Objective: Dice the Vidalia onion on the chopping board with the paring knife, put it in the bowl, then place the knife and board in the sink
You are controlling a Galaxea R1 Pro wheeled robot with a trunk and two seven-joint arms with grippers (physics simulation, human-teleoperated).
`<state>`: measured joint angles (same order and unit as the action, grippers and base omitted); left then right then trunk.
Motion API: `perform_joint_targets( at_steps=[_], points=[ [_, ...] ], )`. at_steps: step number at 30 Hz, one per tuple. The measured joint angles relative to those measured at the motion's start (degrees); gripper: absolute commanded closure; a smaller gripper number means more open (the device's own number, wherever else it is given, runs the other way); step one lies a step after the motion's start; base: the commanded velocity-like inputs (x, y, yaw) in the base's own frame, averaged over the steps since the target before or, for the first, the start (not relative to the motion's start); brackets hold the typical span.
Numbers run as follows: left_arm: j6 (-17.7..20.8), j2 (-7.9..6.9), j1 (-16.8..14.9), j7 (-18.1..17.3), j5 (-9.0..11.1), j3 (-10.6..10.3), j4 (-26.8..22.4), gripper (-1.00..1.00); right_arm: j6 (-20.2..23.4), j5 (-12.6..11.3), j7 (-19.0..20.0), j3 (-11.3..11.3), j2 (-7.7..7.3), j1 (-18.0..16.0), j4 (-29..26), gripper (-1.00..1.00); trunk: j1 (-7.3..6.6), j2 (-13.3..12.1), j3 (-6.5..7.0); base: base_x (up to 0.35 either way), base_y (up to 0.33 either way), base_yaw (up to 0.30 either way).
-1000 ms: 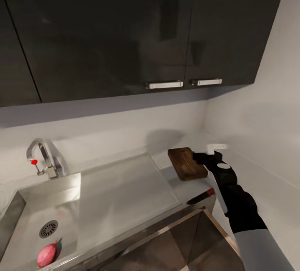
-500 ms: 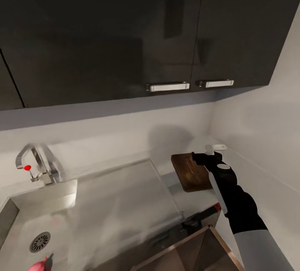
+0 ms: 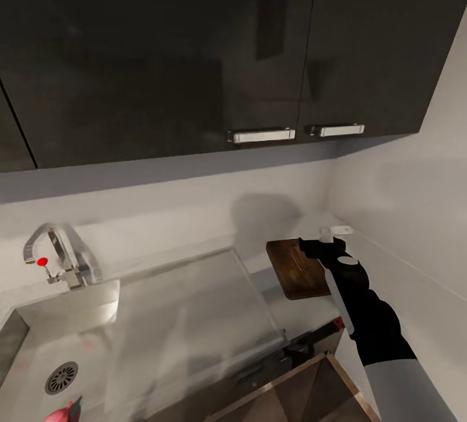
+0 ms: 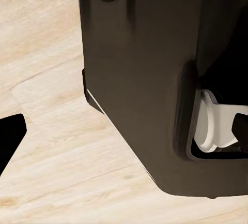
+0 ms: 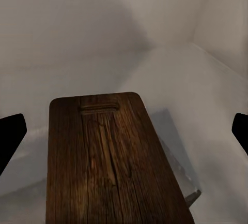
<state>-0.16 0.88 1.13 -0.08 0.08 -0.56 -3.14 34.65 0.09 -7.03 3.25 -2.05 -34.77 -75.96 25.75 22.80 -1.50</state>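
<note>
Head camera had stopped panning; scene matched half a second earlier. Right pincer point(image 3: 322, 245), spread wide and empty, hovered over chopping board point(image 3: 299, 269); onion point(image 3: 61, 412) remained in sink point(image 3: 39, 344). Left pincer's state unclear.

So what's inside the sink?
In the sink you can see a round drain and a bit of the pinkish onion, mostly cut off by the picture's bottom edge.
</note>
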Motion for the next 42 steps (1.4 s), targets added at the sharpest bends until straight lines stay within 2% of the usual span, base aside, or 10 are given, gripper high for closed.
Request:
perform_joint_targets(
  at_steps=[11, 26, 35, 42],
  points=[
    [0.0, 0.0, 0.0, 0.0, 0.0, 0.0, 0.0, -1.0, 0.0, 0.0, 0.0, 0.0, 0.0, 0.0, 0.0, -1.0, -0.03, 0.0, 0.0, 0.249, 0.0, 0.0],
    [0.0, 0.08, 0.0, 0.0, 0.0, 0.0, 0.0, -1.0, 0.0, 0.0, -0.1, 0.0, 0.0, 0.0, 0.0, -1.0, 0.0, 0.0, -0.46, 0.026, -0.012, 0.198],
    [0.0, 0.01, 0.0, 0.0, 0.0, 0.0, 0.0, -1.0, 0.0, 0.0, -0.1, 0.0, -0.01, 0.0, 0.0, -1.0, -0.02, 0.0, -0.54, 0.16, -0.197, 0.032],
    [0.0, 0.0, 0.0, 0.0, 0.0, 0.0, 0.0, -1.0, 0.0, 0.0, -0.1, 0.0, 0.0, 0.0, 0.0, -1.0, 0.0, 0.0, -0.54, 0.034, -0.024, 0.001]
  ],
)
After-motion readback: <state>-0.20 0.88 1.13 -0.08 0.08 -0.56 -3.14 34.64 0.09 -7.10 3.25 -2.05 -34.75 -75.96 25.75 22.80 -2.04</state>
